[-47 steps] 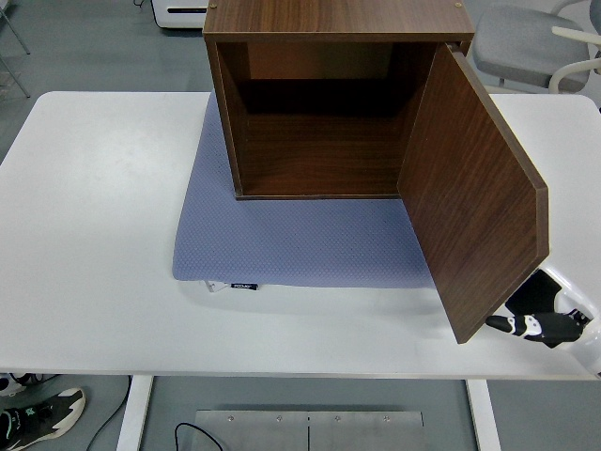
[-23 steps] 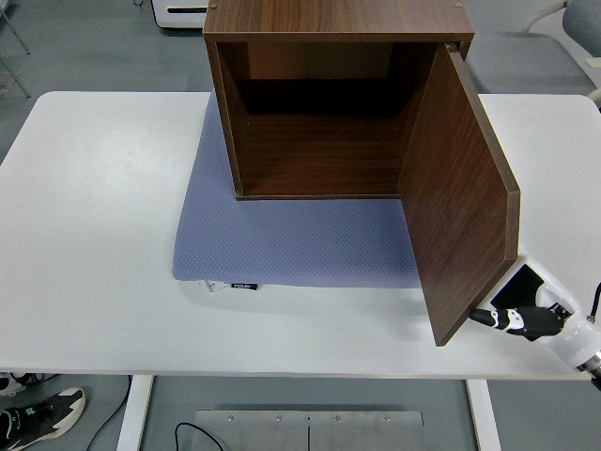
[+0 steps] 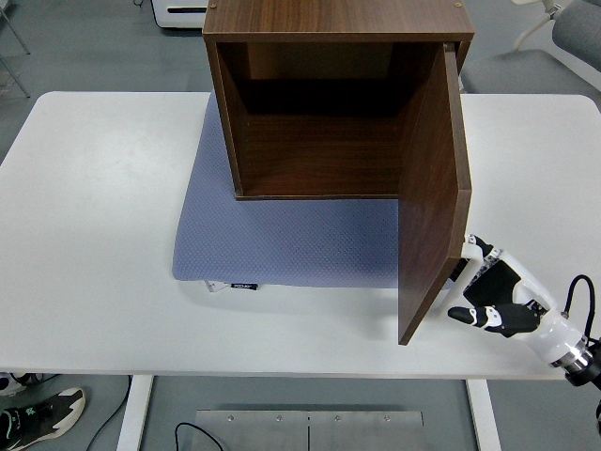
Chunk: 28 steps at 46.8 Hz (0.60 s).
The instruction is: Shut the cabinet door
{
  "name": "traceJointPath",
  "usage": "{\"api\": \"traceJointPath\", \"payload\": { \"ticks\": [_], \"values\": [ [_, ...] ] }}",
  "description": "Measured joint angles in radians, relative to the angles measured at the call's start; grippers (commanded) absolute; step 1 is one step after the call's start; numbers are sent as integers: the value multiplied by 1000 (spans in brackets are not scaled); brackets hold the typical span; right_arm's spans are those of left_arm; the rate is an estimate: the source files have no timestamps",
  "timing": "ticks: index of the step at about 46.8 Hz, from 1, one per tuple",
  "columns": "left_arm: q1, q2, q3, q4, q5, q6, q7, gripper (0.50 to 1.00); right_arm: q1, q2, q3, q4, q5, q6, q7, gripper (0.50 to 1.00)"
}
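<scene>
A dark wooden cabinet (image 3: 319, 103) stands on a blue-grey mat (image 3: 282, 235) at the back middle of the white table (image 3: 94, 235). Its inside is empty. The door (image 3: 434, 188), hinged on the right side, sticks out toward me nearly edge-on. My right hand (image 3: 488, 291), white with black joints, is at the door's outer face near its lower free corner. Its fingers (image 3: 474, 252) are spread and rest against the door, holding nothing. My left arm is out of sight.
The mat reaches out in front of the cabinet, under the door's swing. An office chair (image 3: 577, 28) shows at the top right, beyond the table. A pair of shoes (image 3: 38, 413) lies on the floor at the bottom left.
The door has swung leftward, from wide open to nearly straight out toward me. My right hand has followed it left and up, coming out from behind the door's edge.
</scene>
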Motion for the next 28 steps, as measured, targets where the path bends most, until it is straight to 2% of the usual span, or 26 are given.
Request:
{"api": "traceJointPath", "payload": {
  "ticks": [28],
  "values": [
    [0,0,0,0,-1,0,0,1000,22,89,-17,-8,1,0,0,1000]
  ]
}}
